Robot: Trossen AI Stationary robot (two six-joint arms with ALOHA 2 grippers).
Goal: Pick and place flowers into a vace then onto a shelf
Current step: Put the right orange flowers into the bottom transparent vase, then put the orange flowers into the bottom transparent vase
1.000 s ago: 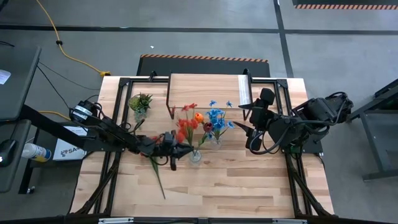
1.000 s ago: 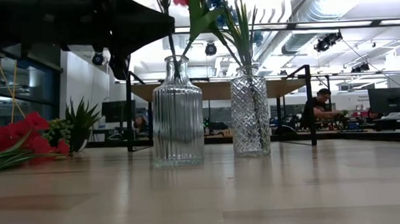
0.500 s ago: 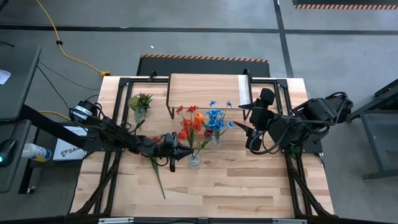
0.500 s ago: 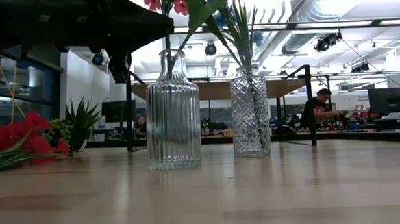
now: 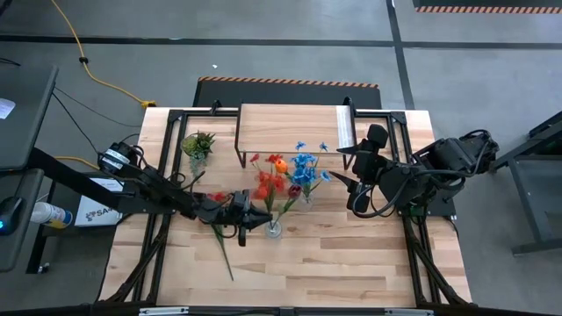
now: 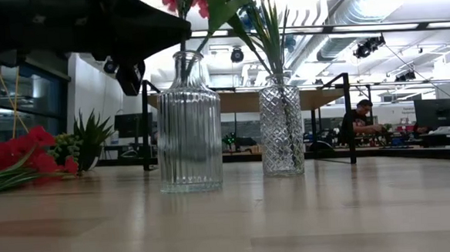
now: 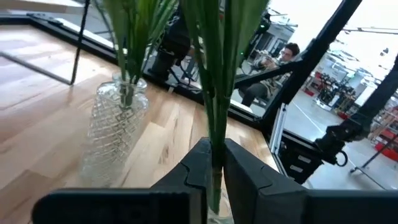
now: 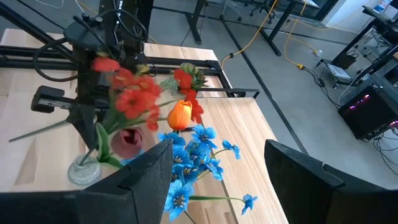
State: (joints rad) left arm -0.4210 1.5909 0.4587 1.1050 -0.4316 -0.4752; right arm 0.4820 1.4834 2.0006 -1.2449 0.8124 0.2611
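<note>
flowers are partly dealt with: the blue-bloomed bunch stands in a diamond-cut glass vase near the middle of the table, just near of the shelf, and the orange tulip and dark maroon tulip rise beside it, though which vase each sits in cannot be told. a red-bloomed bunch has its stems down in the ribbed glass vase, which stands just left of and nearer than the diamond-cut one. the left gripper is at that ribbed vase's neck, its fingers nearly closed on the green stems passing between them, so this bunch is judged not yet released. another red-bloomed bunch lies flat on the table at the far left of the low view, with a long stem showing on the boards by the left arm, so at least one pick remains. the right gripper waits to the right of the blue blooms, jaws standing apart with nothing between them. the shelf top carries no vase; neither vase has been lifted onto it. a small green leafy tuft sits at the far left of the table, untouched. judgement: filling is well advanced, the shelving stage not begun.
</note>
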